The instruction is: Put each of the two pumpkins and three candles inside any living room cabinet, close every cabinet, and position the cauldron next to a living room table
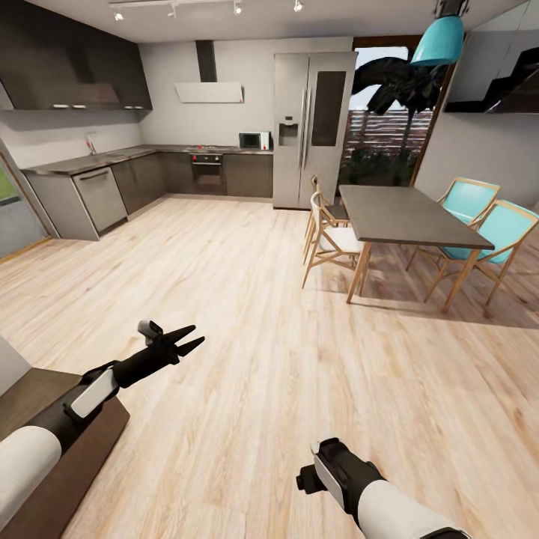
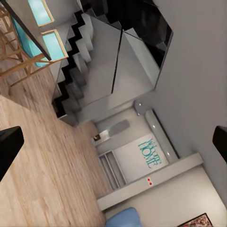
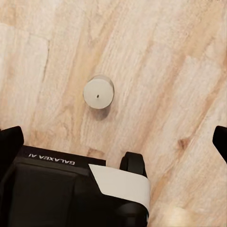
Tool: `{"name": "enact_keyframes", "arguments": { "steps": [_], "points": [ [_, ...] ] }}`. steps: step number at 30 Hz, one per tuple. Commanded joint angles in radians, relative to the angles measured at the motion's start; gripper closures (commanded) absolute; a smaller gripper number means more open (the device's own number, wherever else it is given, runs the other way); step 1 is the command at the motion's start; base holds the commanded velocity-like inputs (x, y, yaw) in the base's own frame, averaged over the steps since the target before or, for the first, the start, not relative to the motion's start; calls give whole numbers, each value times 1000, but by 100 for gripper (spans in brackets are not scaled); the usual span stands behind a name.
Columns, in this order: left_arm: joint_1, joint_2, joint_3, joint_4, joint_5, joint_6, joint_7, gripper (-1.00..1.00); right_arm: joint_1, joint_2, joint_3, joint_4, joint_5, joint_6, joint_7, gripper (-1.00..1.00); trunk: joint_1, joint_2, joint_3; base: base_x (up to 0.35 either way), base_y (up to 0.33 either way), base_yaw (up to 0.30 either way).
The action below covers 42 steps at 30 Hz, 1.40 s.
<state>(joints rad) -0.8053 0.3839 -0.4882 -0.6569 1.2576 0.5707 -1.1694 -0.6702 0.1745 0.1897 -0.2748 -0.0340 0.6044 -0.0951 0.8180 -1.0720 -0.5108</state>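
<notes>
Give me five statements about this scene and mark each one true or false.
1. The left gripper is open and holds nothing. True.
2. A small pale cylinder stands on the wooden floor. True.
3. The dining table has a pumpkin on top. False: its dark top is bare.
4. Turquoise chairs stand at the table's far side from the kitchen units. True.
5. The right gripper is shut on a candle. False: in the right wrist view its fingertips sit wide apart with nothing between.

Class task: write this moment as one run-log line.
scene: kitchen and dining table ahead | left gripper: open, empty, over floor | right gripper: open, above candle on floor | cabinet corner at left
</notes>
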Motion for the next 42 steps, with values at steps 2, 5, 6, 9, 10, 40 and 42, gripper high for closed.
{"name": "enact_keyframes", "arguments": {
  "steps": [2,5,6,9,10,40,42],
  "points": [
    [0,-6,-1,-1,-1,0,0,-100,0,0,1,0,0,-5,5,-100,8,-14,-6,0,0,0],
    [0,-35,-2,-1,-3,1,4,-100,4,0,2,0,1,-49,10,-100,19,-35,-16,0,0,0],
    [0,-41,-2,0,-4,1,5,-100,5,0,3,0,1,-56,10,-100,23,-42,-19,0,0,0],
    [0,-49,-2,1,-4,1,8,-100,6,0,12,-1,2,-68,11,-100,35,-63,-28,0,0,0],
    [0,-50,-3,2,-4,1,8,-100,6,0,18,0,2,-68,11,-100,38,-70,-31,0,0,0],
    [2,-106,-6,14,-4,3,59,-100,6,0,56,42,-4,-47,9,-100,153,-280,-125,0,0,0],
    [1,-106,-5,14,-4,3,58,-100,6,0,56,41,-5,-23,11,-100,161,-294,-132,0,0,0]
  ]
}}
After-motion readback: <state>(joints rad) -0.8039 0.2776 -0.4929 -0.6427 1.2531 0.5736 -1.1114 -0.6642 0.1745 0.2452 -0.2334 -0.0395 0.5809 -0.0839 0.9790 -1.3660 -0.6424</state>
